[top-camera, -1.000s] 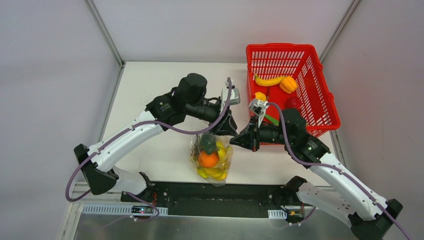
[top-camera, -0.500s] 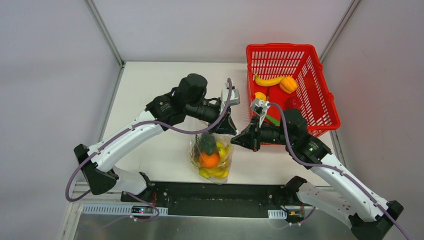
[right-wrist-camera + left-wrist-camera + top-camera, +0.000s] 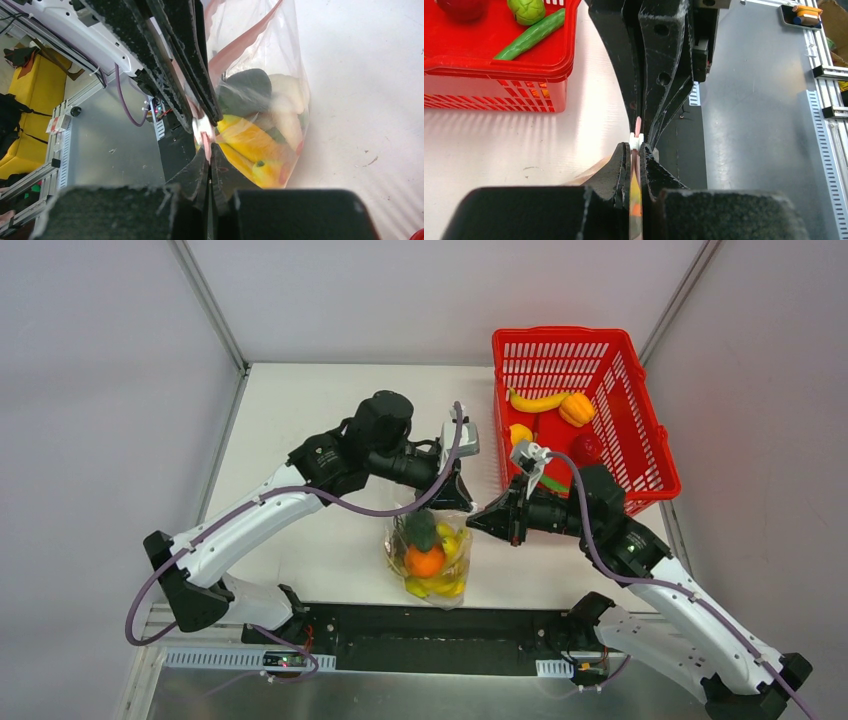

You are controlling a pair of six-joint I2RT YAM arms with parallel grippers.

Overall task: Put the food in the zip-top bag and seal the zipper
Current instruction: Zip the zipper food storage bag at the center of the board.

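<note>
Zip-top bag (image 3: pixel 428 555) sits on the tabletop (image 3: pixel 320 420) just off the near left corner of the red basket (image 3: pixel 560 332), toward the arm bases, with its top edge held up. Food (image 3: pixel 424 562) inside: an orange, yellow bananas, a dark green piece. Left pincer (image 3: pixel 635 150) is clamped on the zipper (image 3: pixel 637 125), with a small white slider (image 3: pixel 635 141) just past its tips. Right pincer (image 3: pixel 209 150) is also closed on the pink zipper strip, on the side nearer the basket. The two pincers are almost tip to tip. Step in hand, judged: sealing, both ends of a short stretch gripped. A banana (image 3: pixel 538 401) and an orange pepper (image 3: pixel 577 408) lie in the basket, so filling may not be complete. Cannot tell how much of the zipper is already shut. Next move likely needs one pincer to anchor the strip while the other draws away from the basket along it, keeping the strip taut and straight. The film is flimsy and could bunch or slip out.
</note>
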